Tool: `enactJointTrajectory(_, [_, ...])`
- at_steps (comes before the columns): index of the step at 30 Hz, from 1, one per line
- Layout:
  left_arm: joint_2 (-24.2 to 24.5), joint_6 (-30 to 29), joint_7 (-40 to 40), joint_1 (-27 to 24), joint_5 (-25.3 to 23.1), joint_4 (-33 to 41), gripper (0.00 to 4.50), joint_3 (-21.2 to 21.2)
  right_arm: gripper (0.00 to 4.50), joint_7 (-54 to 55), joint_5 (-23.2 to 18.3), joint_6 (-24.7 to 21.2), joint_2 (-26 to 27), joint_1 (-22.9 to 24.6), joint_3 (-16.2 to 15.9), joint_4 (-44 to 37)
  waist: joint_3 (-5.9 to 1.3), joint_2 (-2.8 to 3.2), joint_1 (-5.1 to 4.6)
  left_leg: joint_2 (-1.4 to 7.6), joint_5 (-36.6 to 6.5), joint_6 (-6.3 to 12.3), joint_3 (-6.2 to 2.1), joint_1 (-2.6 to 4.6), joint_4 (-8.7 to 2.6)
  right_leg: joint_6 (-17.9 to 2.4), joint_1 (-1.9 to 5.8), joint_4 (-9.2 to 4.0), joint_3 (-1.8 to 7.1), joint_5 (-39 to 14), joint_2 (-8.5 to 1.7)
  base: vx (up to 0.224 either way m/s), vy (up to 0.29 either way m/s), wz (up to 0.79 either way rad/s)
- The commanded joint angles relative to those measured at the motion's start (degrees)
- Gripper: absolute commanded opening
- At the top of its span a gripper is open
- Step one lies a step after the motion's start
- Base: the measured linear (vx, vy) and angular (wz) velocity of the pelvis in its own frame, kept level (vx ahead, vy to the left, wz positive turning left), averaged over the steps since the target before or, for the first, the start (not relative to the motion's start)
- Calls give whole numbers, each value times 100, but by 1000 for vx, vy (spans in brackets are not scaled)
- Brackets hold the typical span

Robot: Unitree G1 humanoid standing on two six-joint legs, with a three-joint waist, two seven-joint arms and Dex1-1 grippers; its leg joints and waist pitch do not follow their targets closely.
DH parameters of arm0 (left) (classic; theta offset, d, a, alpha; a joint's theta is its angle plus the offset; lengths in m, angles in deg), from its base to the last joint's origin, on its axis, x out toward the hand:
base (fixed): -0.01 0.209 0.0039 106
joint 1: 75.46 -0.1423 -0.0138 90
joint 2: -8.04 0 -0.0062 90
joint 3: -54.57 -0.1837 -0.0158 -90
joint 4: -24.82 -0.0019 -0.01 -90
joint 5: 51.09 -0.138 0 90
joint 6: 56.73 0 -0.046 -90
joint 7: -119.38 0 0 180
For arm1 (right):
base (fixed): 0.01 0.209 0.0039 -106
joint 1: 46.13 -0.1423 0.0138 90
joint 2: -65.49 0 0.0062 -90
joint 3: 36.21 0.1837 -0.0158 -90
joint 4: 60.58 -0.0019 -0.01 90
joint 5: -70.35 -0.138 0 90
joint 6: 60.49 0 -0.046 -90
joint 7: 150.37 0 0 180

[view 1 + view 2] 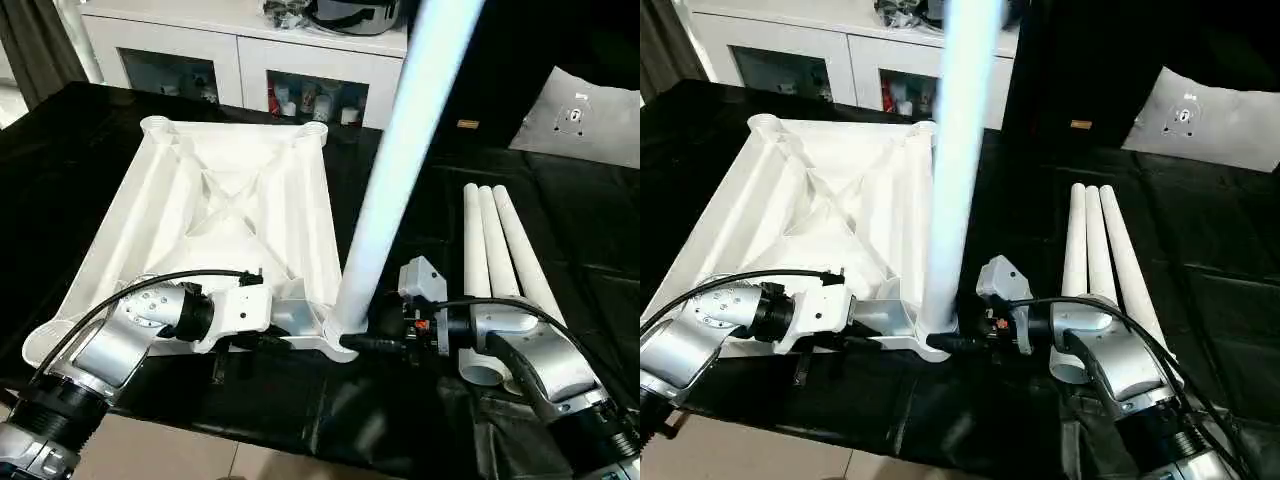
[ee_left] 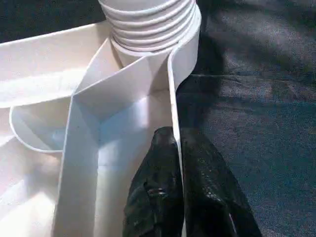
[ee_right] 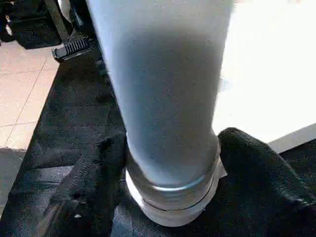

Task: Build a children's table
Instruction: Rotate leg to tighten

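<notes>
The white plastic rectangular table top (image 1: pixel 225 215) lies ribbed underside up on the black cloth (image 1: pixel 560 230), its near edge wall pinched between the closed fingers of the left gripper (image 2: pixel 178 163). Just beyond that gripper, a long white tapered tube leg (image 1: pixel 400 160) stands upright in the near corner socket (image 2: pixel 148 24). The right gripper (image 3: pixel 170 163) clasps this leg's base, one finger on each side. Beyond the right gripper's arm, three spare white tube legs (image 1: pixel 495 245) lie side by side.
</notes>
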Motion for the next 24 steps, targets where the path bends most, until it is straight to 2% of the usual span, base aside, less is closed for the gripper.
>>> enactJointTrajectory(1, [-39,175,90,141,-88,70,0,-130,283,-73,-47,-33,17,4,-25,-41,-365,64,-10,217,-395,167,6,-41,-375,-1403,335,-333,215,-174,-378,0,0,0])
enactJointTrajectory(4, [-34,179,97,139,-89,67,0,-131,268,-82,-38,-39,34,21,-26,-59,-358,85,-7,220,-448,148,1,-42,-380,-1397,334,-339,216,-261,-385,0,0,0])
enactJointTrajectory(13, [8,114,121,41,-57,144,0,-112,264,-29,5,-93,71,270,-127,-144,-352,79,-7,222,-482,137,-1,-40,-386,-1381,334,-346,215,-298,-382,0,0,0])
enactJointTrajectory(14, [8,113,122,39,-57,146,0,-111,264,-27,6,-94,73,274,-128,-145,-338,107,-1,222,-504,126,-4,-40,-390,-1372,325,-351,218,-323,-384,0,0,0])
enactJointTrajectory(18, [-9,45,105,19,-18,185,0,-83,264,95,-4,-168,151,338,-88,-124,-331,90,-9,221,-601,97,-5,-37,-399,-1347,324,-366,220,-464,-383,0,0,0])
enactJointTrajectory(19, [-25,1,79,7,1,208,0,-65,264,151,-18,-192,192,364,-58,-117,-328,106,-9,223,-622,79,-5,-34,-402,-1341,318,-373,222,-493,-384,0,0,0])
enactJointTrajectory(22, [-129,-238,-125,-61,58,344,0,22,264,362,-36,-249,327,536,9,-105,-320,100,-18,228,-636,58,-8,-40,-408,-1347,320,-364,224,-496,-385,0,0,0])
enactJointTrajectory(24, [-182,-365,-237,-101,81,414,0,69,264,440,-46,-280,365,617,23,-129,-299,98,-22,232,-754,40,-12,-39,-423,-1320,310,-394,222,-679,-387,0,0,0])
